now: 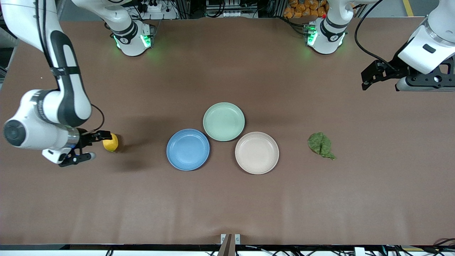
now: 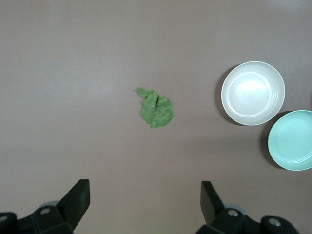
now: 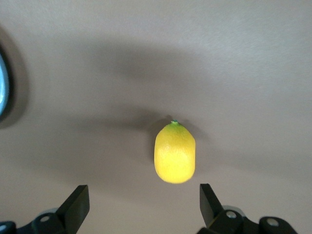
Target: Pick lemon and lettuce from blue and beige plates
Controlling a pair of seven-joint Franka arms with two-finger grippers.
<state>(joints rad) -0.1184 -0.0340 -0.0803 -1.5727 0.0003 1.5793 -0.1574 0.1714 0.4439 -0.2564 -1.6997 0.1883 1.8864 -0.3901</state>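
Already your right claw [image 1: 95, 145] hangs released beside the lemon [image 1: 111, 142], which lies on the surface [image 1: 227, 199] near the right arm's edge, off the blue plate [image 1: 188, 149]. Your left claw [image 1: 366, 79], also released, waits high by its edge; lettuce [image 1: 321, 144] lies beside the beige plate [image 1: 256, 153]. Both seem unloaded, so next likely retreat; room is ample.

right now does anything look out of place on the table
Yes: the lemon and lettuce lie on the bare table, while the blue plate and beige plate hold nothing.
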